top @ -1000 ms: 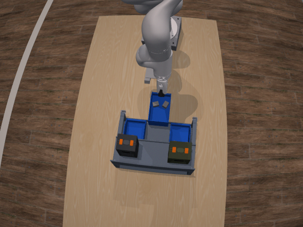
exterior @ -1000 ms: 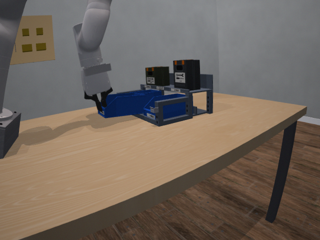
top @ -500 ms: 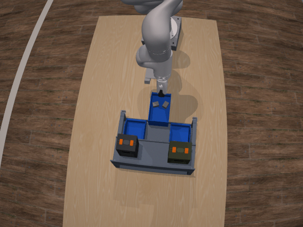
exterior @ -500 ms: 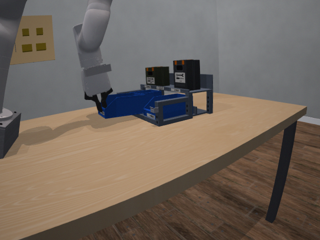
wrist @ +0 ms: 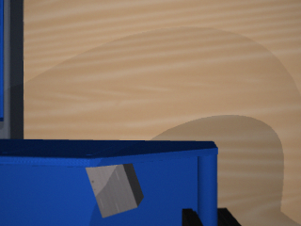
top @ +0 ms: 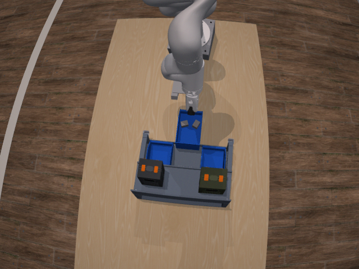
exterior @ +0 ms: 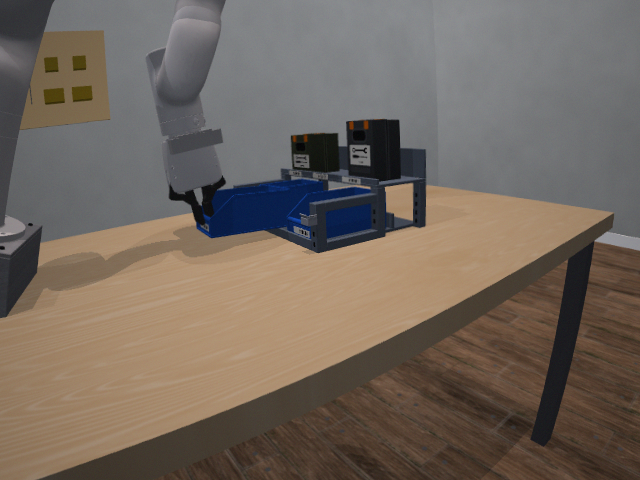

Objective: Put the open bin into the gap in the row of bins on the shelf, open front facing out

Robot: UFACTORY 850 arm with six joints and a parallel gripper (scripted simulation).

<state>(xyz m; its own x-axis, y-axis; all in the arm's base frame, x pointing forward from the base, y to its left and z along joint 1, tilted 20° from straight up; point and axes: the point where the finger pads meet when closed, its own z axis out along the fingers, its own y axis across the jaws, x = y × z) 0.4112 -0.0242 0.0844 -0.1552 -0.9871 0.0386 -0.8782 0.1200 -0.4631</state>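
Note:
The open blue bin [top: 188, 135] [exterior: 253, 209] [wrist: 169, 188] lies in line with the gap [top: 187, 157], its open front toward the robot. Its rear end is at the shelf's front edge, between the neighbouring bins; its underside contact is hidden. Two grey blocks [top: 184, 124] [top: 196, 124] lie inside; one block [wrist: 113, 190] shows in the wrist view. My gripper [top: 190, 112] [exterior: 204, 218] [wrist: 208, 218] is shut on the bin's low front wall, tilted over it. Blue bins stand left [top: 160, 153] [exterior: 348, 219] and right [top: 213, 157] of the gap; their parts are not visible.
The grey shelf's upper board [top: 179, 179] is low behind the gap. A black case [top: 150, 172] [exterior: 373, 149] and a green case [top: 212, 180] [exterior: 314, 152] stand on it. Side frames [top: 143, 147] [top: 229, 154] rise at both shelf ends.

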